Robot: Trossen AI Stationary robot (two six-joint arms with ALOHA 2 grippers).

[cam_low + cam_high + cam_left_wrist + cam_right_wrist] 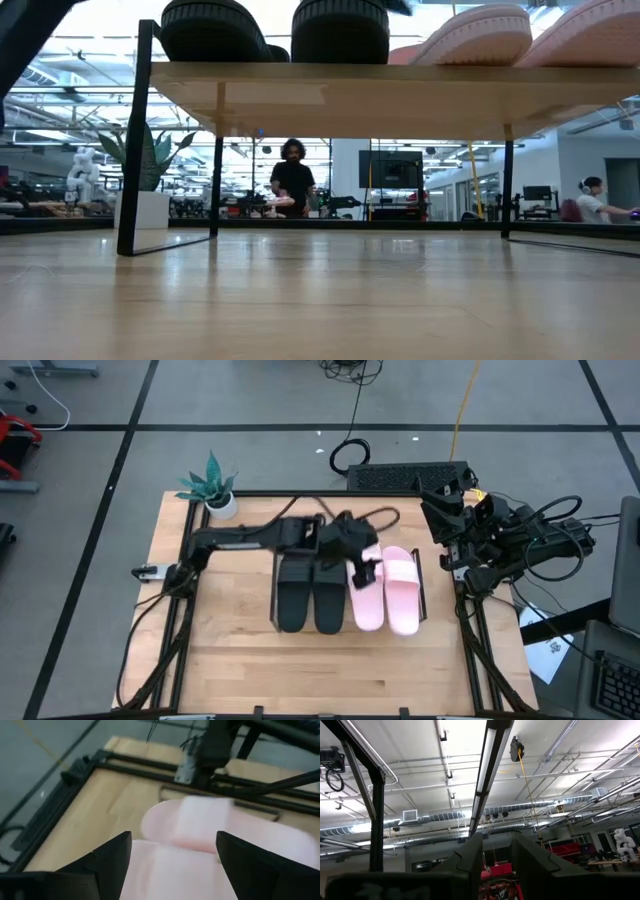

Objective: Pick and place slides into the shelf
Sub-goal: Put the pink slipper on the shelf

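The shelf stands mid-table; the low view shows its board from below. All the slides rest sole-down on it, side by side: two black slides on the left, two pink slides on the right. My left gripper hovers open over the left pink slide, with both fingers well above it. I see no touch. My right gripper waits at the table's right edge. It points up at the ceiling, and a narrow gap shows between its fingers.
A potted plant stands at the table's far left corner. A black keyboard-like unit and cables lie beyond the far edge. Bare tabletop lies in front of the shelf. People show in the room behind.
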